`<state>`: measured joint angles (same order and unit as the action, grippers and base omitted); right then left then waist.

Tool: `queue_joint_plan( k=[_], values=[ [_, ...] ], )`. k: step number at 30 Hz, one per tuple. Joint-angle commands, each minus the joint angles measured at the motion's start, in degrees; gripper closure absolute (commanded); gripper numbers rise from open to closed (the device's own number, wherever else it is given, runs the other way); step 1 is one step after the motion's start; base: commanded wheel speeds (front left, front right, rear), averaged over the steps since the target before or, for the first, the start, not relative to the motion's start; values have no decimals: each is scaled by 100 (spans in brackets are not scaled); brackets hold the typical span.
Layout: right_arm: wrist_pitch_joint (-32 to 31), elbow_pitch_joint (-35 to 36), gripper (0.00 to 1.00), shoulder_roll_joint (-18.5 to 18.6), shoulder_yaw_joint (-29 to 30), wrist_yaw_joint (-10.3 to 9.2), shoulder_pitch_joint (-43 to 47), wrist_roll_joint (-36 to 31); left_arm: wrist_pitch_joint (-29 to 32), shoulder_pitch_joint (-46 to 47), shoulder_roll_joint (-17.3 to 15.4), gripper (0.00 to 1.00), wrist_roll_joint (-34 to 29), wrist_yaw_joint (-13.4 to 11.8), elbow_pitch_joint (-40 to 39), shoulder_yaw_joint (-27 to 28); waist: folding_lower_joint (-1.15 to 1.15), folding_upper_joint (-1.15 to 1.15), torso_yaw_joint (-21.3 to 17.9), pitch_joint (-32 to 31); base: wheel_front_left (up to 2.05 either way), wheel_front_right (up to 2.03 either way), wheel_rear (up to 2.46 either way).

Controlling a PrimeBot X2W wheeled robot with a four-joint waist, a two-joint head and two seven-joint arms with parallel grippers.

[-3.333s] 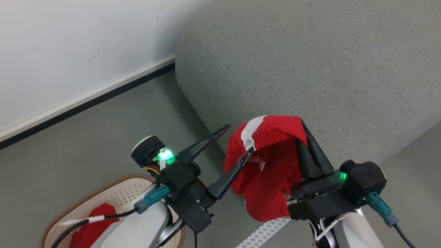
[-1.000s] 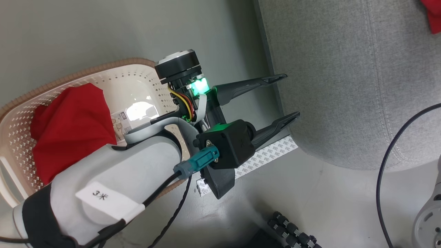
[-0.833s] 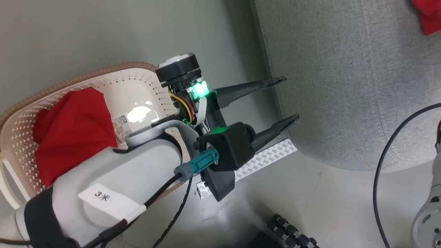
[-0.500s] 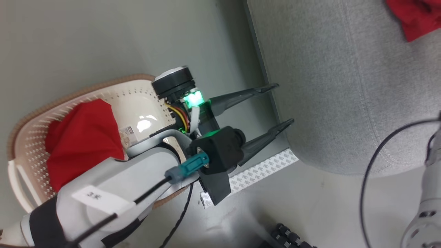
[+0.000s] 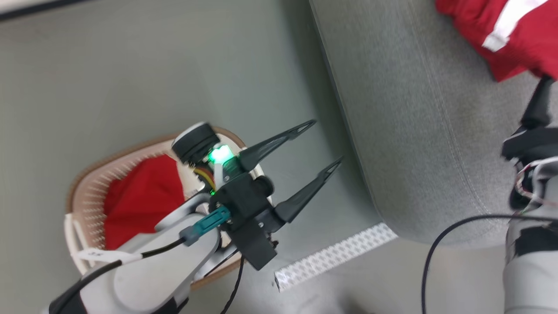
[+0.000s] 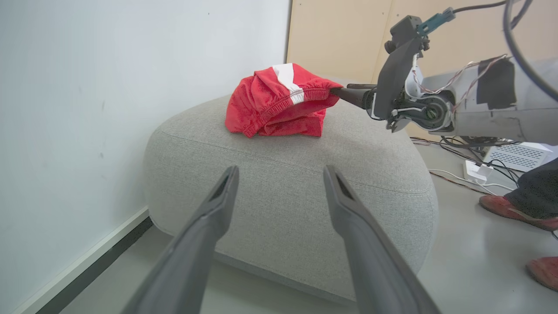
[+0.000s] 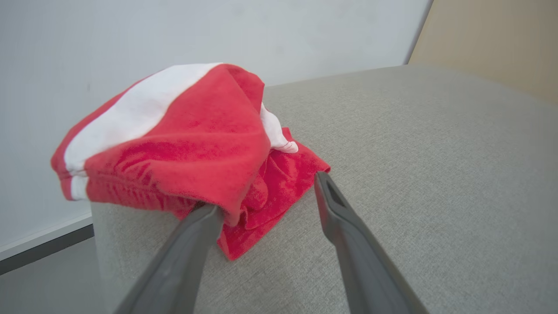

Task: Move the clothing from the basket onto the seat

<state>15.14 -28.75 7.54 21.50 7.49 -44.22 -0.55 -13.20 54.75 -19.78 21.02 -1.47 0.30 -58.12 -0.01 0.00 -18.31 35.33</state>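
Observation:
One piece of red clothing with a white stripe [image 6: 279, 100] lies bunched on the grey seat [image 6: 305, 183], far from the basket. My right gripper [image 7: 267, 194] is open beside it, jaws spread. A fold of the clothing [image 7: 174, 144] drapes over its left fingertip. The cream basket [image 5: 87, 192] stands on the floor left of the seat [image 5: 414, 131], with another red piece of clothing [image 5: 139, 200] inside. My left gripper [image 5: 327, 141] hangs open and empty above the floor between basket and seat, pointing at the seat's side [image 6: 280, 171].
A white wall with a dark baseboard [image 6: 87, 261] runs behind the seat. A patterned tape strip [image 5: 335, 255] and a black cable [image 5: 436, 253] lie on the floor. A person's red shoes [image 6: 505, 207] and a white device with cables [image 6: 510, 157] sit right of the seat.
My right gripper has opened and let the striped clothing down on the seat. The head camera has swung.

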Motion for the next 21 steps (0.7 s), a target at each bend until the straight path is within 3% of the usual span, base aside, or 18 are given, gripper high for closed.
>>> queue_joint_plan(
  k=[1, 9, 21],
  values=[
    [7, 26, 0, -36, -104, 0, 204, -23, -72, -208, -21, 0, 46, -64, 53, 48, 1, 0, 302, -480, 0, 0, 0],
    [7, -136, 0, -116, -770, 0, 729, -5, -207, -1034, -100, 0, 268, -370, 17, 508, 1, 0, 742, -1399, 0, 0, 0],
    [6, -333, 0, -82, -1924, 0, 1160, 186, -200, -2326, 59, 0, 161, -559, -265, 1515, 1, 0, 1440, -2346, 0, 0, 0]
  ],
)
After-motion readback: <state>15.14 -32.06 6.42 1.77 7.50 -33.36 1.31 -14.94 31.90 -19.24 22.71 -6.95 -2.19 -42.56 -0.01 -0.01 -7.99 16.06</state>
